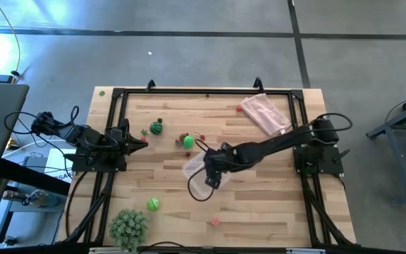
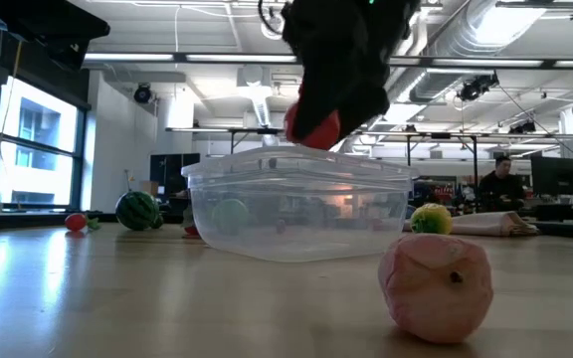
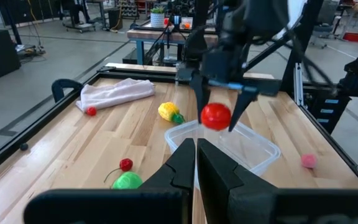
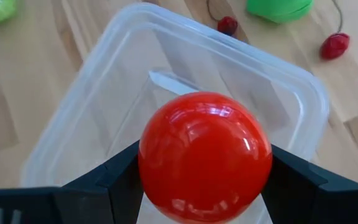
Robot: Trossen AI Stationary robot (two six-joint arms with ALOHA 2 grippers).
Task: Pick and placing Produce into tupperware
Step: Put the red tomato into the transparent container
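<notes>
A red toy tomato [image 4: 205, 157] is pinched in the right end effector [image 3: 218, 116], held directly above the open tupperware [image 1: 201, 176] at mid-table [image 1: 273, 204]. The left end effector [image 1: 141, 142], pressed together, is parked well apart at the table's left edge.

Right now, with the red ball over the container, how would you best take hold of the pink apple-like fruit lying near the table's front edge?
Judging by its pose, from straight above. The pink fruit is squat and rounded, resting alone on bare table, apart from the tupperware. Fingers should close across its widest middle.
</notes>
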